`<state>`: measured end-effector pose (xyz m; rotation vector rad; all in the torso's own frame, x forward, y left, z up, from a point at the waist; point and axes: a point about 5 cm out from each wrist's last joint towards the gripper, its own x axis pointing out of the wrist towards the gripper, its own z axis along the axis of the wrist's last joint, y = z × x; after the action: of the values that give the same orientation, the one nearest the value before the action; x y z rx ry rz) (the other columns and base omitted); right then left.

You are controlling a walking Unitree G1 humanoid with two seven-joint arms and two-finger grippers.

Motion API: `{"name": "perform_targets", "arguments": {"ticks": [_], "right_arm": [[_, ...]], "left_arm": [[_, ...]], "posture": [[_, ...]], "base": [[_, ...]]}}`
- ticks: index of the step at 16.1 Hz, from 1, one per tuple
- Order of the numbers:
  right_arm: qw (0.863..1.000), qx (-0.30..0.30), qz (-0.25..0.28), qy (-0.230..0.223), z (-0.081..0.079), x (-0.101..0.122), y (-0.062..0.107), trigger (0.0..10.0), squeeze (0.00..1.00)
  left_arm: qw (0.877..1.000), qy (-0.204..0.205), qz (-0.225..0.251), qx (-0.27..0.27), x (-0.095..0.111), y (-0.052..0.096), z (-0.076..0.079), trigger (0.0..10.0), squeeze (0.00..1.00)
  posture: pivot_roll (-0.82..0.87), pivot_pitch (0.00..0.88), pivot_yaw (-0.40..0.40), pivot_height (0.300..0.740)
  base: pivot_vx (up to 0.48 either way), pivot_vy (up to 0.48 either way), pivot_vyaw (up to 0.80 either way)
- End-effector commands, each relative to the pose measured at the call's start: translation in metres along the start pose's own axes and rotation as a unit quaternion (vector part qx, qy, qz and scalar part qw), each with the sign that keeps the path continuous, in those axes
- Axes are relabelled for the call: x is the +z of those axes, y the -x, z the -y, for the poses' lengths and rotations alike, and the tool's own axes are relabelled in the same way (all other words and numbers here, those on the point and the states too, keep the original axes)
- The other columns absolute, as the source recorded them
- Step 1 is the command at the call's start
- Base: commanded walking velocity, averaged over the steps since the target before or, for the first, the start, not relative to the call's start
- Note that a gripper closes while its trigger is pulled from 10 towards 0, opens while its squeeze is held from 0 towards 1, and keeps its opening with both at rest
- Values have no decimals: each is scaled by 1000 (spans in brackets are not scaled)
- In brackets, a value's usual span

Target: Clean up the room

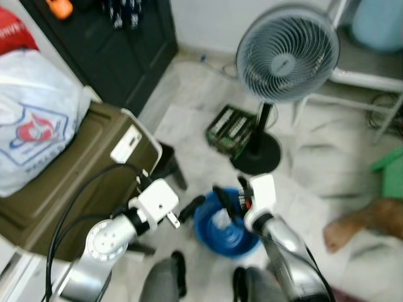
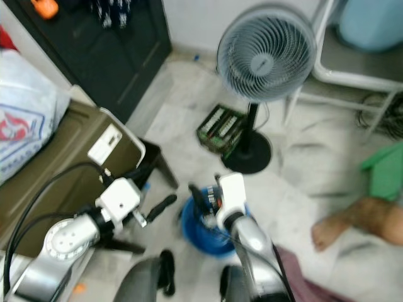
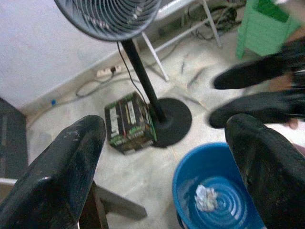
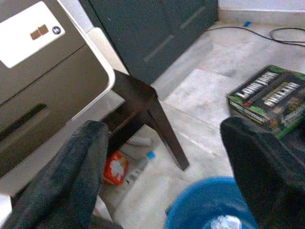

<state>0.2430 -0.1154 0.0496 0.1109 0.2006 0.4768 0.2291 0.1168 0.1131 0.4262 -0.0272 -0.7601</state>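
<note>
Left gripper [image 3: 162, 157] spread wide, holding nothing, hovering just above the blue bucket [image 1: 211, 231] rim. Right gripper [image 4: 167, 162] also wide apart and empty, over the same bucket. Crumpled white paper wad [image 3: 206, 197] sitting inside on the bottom, on the floor near the fan [image 1: 286, 53].

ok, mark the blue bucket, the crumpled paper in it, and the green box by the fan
blue bucket [image 3: 187, 164], left wrist view, rim.
crumpled paper [image 3: 206, 197], left wrist view, middle of wad.
green box [image 1: 228, 129], left eye view, top face.

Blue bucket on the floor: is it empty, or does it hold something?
Not empty: the blue bucket holds one crumpled white paper wad on its bottom.
</note>
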Motion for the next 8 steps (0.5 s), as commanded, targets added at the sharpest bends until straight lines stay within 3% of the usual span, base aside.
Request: {"name": "perform_targets", "arguments": {"ticks": [1, 3, 4, 5, 8], "right_arm": [[1000, -1, -5, -2, 0, 4, 9, 10000, 1000], [1000, -23, -17, -1, 7, 4, 32, 10000, 1000], [999, -32, -14, 8, 8, 5, 39, 10000, 718], [999, -42, -19, 7, 9, 4, 44, 10000, 0], [995, -92, -19, -16, 21, 9, 46, 10000, 0]], "left_arm": [[1000, -4, -7, 18, -6, -2, -3, 10000, 0], [998, 1, -4, 61, -11, -10, -10, 10000, 0], [996, 17, -4, 87, -13, -11, -13, 10000, 0], [993, 32, -5, 112, -16, -12, -16, 10000, 0], [987, 43, -17, 152, -29, -10, -14, 10000, 0]], "posture": [[26, 92, 67, 740], [0, 53, 46, 740], [-14, 26, 36, 740], [-25, 3, 33, 740], [-37, 0, 15, 740]], "base": [[0, 0, 0], [0, 0, 0], [0, 0, 0], [0, 0, 0], [0, 0, 0]]}}
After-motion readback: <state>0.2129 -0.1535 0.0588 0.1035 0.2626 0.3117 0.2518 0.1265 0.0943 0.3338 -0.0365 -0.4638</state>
